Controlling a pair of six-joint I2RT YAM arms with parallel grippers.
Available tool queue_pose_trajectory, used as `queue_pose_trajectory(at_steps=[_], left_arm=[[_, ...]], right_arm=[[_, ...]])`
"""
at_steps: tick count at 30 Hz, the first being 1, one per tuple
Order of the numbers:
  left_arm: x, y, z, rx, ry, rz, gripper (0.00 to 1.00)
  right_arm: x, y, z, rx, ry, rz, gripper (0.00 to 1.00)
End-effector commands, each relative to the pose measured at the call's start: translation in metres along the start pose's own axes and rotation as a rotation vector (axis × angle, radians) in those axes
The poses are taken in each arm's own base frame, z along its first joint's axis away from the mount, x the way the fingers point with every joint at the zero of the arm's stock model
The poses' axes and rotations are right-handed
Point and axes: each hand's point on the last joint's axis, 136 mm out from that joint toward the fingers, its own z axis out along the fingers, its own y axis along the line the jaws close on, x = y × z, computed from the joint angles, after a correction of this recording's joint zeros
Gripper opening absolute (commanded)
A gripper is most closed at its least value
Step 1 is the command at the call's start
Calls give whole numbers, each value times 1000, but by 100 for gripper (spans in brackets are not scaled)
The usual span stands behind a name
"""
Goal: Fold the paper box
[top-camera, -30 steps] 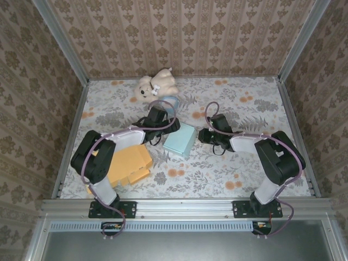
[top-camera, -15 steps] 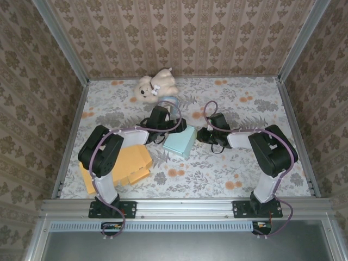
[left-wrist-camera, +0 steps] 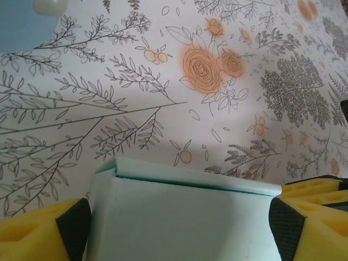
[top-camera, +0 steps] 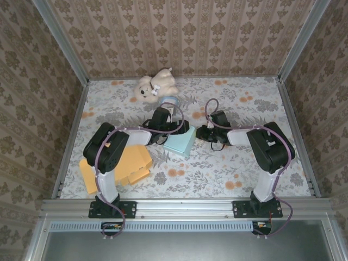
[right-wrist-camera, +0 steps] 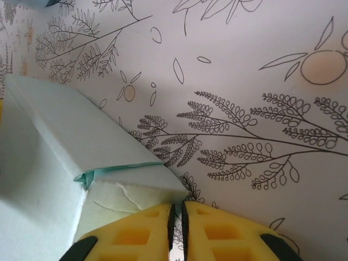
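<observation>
Pale blue-green card, that is my paper box [top-camera: 180, 142]. It sits in the middle of the flowery table [top-camera: 228, 174], between my two arms. My left gripper [top-camera: 174, 129] is spread wide, and its black pads [left-wrist-camera: 73, 224] are on both sides of the box, closing in but not holding it yet. My right gripper [right-wrist-camera: 177, 217] is squeezed shut with nothing in it, right beside a box corner. The box already looks like a box, I think. One end flap [right-wrist-camera: 136, 187] looks loose and a bit crinkled. That end needs tucking in.
</observation>
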Motion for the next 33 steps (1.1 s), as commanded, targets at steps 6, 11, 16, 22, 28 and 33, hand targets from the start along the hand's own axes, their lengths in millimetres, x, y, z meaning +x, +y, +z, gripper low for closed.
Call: queue_pose_trajectory(at_steps=[6, 11, 16, 22, 28, 33], left_arm=[[34, -83, 20, 384, 81, -31, 85], [56, -135, 17, 567, 135, -40, 82], [82, -147, 13, 540, 173, -12, 81], [81, -128, 10, 433, 169, -29, 80], [55, -70, 10, 237, 115, -98, 80], [32, -42, -3, 158, 55, -127, 81]], right_arm=[[15, -8, 23, -39, 65, 0, 16], [13, -10, 23, -32, 49, -1, 16], [5, -11, 17, -28, -8, 20, 16], [-1, -7, 15, -56, -50, 51, 16], [4, -19, 8, -1, -56, 48, 16], [4, -26, -8, 31, -74, 51, 16]])
